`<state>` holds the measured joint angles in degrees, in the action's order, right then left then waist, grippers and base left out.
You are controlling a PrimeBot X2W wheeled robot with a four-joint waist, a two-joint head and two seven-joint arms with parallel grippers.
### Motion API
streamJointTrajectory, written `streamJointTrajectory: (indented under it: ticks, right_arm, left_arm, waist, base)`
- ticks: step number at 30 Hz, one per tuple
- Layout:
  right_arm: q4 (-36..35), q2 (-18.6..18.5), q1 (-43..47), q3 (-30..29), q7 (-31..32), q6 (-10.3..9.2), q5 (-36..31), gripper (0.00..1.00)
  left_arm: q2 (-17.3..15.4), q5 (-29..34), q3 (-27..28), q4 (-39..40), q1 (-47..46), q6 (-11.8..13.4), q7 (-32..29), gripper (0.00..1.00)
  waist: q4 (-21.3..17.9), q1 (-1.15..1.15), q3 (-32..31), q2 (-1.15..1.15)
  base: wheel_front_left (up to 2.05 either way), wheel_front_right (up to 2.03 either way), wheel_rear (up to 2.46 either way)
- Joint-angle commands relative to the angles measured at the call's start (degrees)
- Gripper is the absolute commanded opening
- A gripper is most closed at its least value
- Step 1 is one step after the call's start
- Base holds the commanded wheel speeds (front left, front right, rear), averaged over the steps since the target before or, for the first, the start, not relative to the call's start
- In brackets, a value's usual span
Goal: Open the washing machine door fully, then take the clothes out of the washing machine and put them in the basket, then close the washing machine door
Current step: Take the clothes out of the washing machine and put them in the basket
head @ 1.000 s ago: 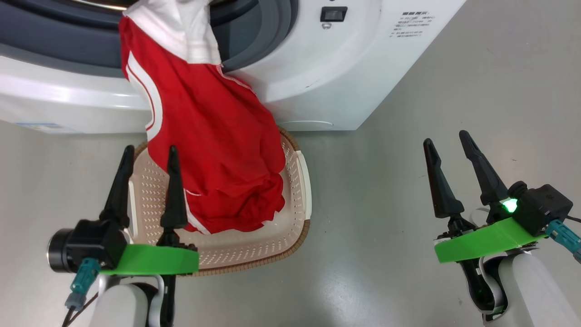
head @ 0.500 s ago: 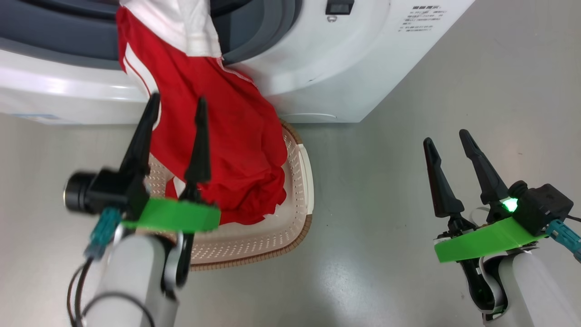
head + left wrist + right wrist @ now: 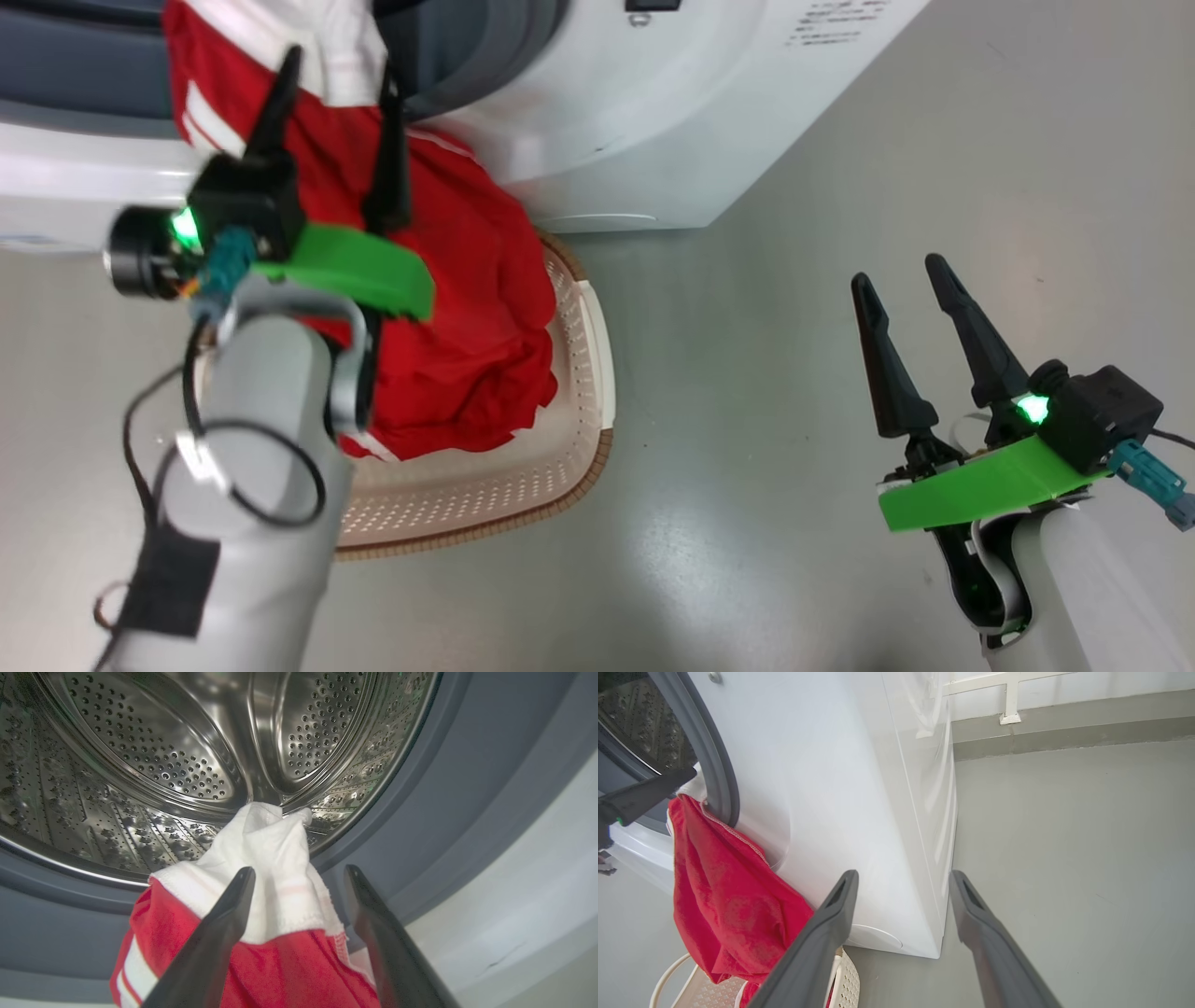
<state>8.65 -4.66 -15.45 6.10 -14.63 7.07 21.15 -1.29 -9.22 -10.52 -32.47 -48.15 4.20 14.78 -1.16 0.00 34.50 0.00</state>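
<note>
Left pincer [image 3: 339, 65] [image 3: 300, 871]: I see it wide open, raised at the mouth of the washing machine [image 3: 653, 112], its two dark fingers spread either side of the white top of the clothes [image 3: 467, 308] and gripping nothing.
Contact: from the left wrist view I cannot tell whether either finger touches the fabric.
Clothes [image 3: 271, 858]: a red garment with white stripes and a white panel. Its white end lies over the grey gasket at the lip of the drum [image 3: 163, 742]; the red body hangs down the white front of the machine (one long drape, not bunched at the top).
Lower end of the clothes [image 3: 728, 896]: bunched inside the basket [image 3: 523, 504].
Basket [image 3: 847, 975]: cream, perforated, brown-rimmed, on the floor [image 3: 794, 513] just in front of the machine [image 3: 840, 788].
Right pincer [image 3: 896, 271] [image 3: 903, 875]: open and empty, held over bare grey floor, well apart from the basket, fingers aimed towards the machine's front corner.
Drum: shiny perforated steel.
</note>
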Motion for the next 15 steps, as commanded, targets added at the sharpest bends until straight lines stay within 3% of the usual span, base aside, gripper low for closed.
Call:
streamJointTrajectory:
  ticks: [1, 15]
  right_arm:
    - [-1.18, 0.35, 0.18, 1.26, -0.37, 0.42, 0.15, 1.00]
    - [-1.17, 1.09, -0.99, 1.46, -0.37, 0.42, 0.33, 1.00]
  left_arm:
    - [-1.59, 0.82, 1.73, 0.68, -0.85, 0.52, 0.22, 1.00]
    - [-1.84, 1.79, 4.35, -18.63, -14.51, 0.94, 0.22, 1.00]
  waist:
    - [-0.54, 0.00, 0.50, 0.00]
    - [-2.08, 0.00, 1.90, 0.00]
  base:
    - [0.00, 0.00, 0.00]
    - [0.00, 0.00, 0.00]
